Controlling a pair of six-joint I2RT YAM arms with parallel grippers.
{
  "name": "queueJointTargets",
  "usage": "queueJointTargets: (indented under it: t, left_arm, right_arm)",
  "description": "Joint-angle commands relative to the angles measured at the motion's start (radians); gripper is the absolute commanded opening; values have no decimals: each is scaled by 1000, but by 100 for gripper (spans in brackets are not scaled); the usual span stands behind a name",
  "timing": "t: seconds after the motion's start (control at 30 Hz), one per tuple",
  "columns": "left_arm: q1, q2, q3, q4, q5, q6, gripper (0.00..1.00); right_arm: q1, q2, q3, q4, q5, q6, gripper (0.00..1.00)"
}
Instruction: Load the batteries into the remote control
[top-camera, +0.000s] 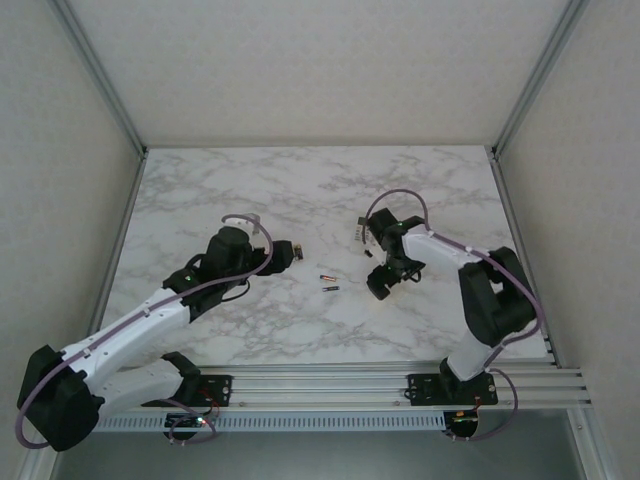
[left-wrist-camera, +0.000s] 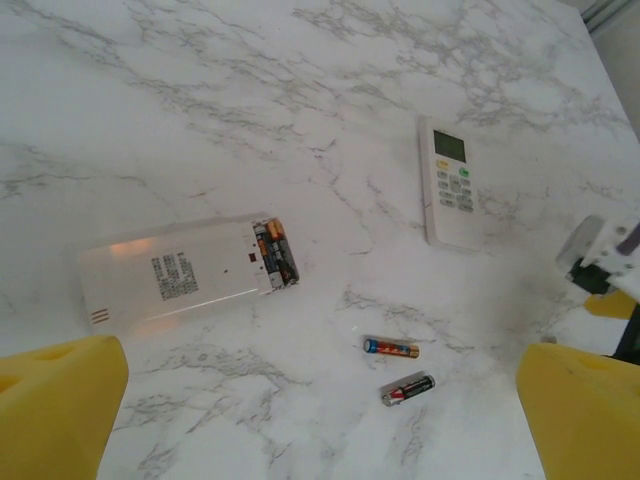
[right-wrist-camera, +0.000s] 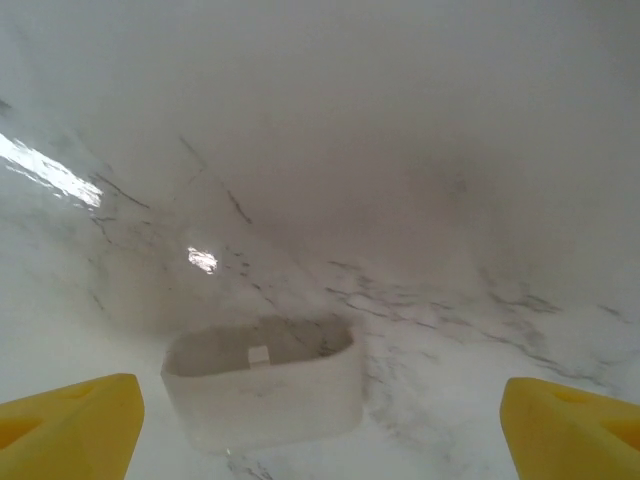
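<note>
Logging both pincers released above the marble, two batteries loose.
Nearest us, the left gripper (left-wrist-camera: 320, 415) stands spread wide, holding nothing. Just beyond we see two small dark cylindrical batteries (left-wrist-camera: 391, 347) with red-orange and silvery parts, lying near each other on the white marble table (left-wrist-camera: 200, 90). Further off a white rectangular plastic remote (left-wrist-camera: 170, 275) lies face down, more cells (left-wrist-camera: 275, 252) in its open bay. Farthest, a second white remote (left-wrist-camera: 449, 180) lies screen up. The right gripper (right-wrist-camera: 320, 430) gapes, untouching, either side of a small white curved plastic piece (right-wrist-camera: 250, 370).
</note>
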Motion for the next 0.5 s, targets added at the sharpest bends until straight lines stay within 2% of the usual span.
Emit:
queueJointTargets:
  t: [0.0, 0.17, 0.27, 0.47]
  left_arm:
    - [-4, -36, -31, 2, -42, -9, 99]
    - [-4, -41, -39, 3, -55, -5, 100]
    - [-4, -35, -34, 4, -65, -4, 100]
    - [-4, -34, -34, 11, -84, -3, 100]
  right_arm:
    - [1, 29, -10, -29, -47, -29, 92]
    - [1, 82, -18, -41, -51, -34, 86]
    - [1, 117, -3, -63, -54, -36, 69]
    - [0, 167, 35, -116, -53, -41, 55]
